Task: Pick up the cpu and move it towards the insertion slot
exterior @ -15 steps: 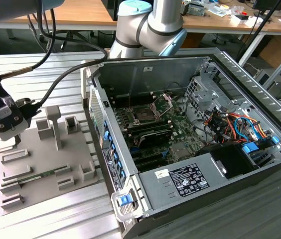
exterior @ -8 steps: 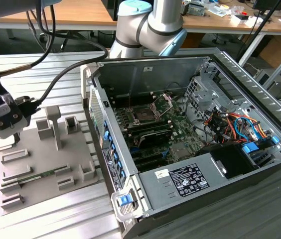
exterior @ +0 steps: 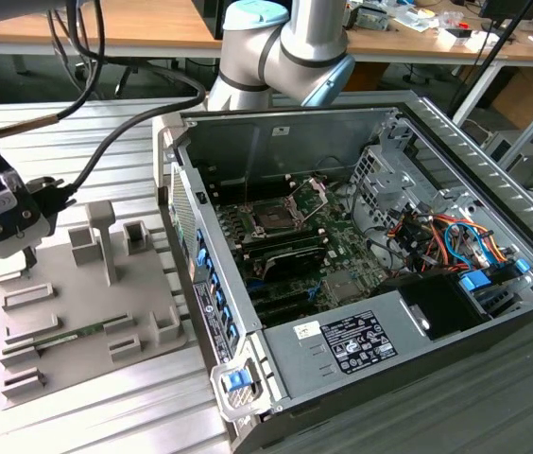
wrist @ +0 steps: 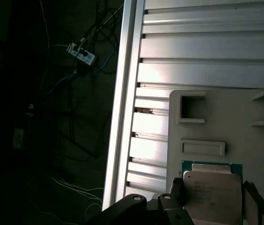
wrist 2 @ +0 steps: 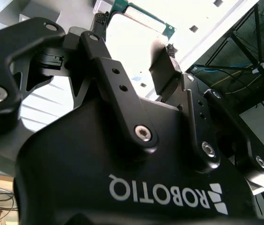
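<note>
The cpu (wrist: 211,185), a pale silvery square chip with a green rim, sits between my gripper's (wrist: 212,199) two black fingers (wrist 2: 168,51) in both wrist views, and they press on its opposite edges. It is just over the outer corner of the grey tray (exterior: 77,326). My gripper (exterior: 2,218) is at the exterior view's far left, above that tray corner. The insertion slot (exterior: 271,219), a dark square socket with a silver frame and its load plate raised, lies inside the open computer case, far to the gripper's right in the exterior view.
The open computer case (exterior: 361,265) lies on its side on the ribbed metal table (exterior: 144,407), with cables and drive bays at its right end. Raised grey blocks (exterior: 101,236) stand on the tray. The arm's base (exterior: 276,47) rises behind the case. Black cables (exterior: 106,142) hang over the table.
</note>
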You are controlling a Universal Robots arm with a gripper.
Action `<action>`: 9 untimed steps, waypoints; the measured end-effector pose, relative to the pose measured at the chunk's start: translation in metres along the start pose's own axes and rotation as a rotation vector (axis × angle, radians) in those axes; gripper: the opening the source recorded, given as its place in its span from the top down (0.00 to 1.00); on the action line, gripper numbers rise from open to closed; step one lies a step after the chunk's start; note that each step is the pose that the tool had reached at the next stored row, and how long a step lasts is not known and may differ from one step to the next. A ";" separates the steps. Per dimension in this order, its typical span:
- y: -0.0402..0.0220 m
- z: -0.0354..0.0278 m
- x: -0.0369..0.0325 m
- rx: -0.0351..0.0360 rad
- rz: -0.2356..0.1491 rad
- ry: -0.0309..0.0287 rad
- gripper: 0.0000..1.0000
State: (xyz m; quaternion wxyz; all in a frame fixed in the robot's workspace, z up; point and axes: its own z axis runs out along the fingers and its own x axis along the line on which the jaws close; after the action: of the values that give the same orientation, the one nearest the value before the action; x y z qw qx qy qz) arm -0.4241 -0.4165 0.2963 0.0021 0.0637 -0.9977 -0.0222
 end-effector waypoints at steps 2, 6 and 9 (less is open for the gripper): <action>0.0000 -0.0010 0.0000 0.0000 0.000 -0.0001 0.45; 0.0002 -0.0038 0.0000 0.0000 0.000 0.0001 0.45; 0.0002 -0.0057 0.0000 0.0000 0.000 0.0000 0.45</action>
State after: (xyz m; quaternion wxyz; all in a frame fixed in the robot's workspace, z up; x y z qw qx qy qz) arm -0.4241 -0.4165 0.3019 0.0021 0.0637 -0.9977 -0.0222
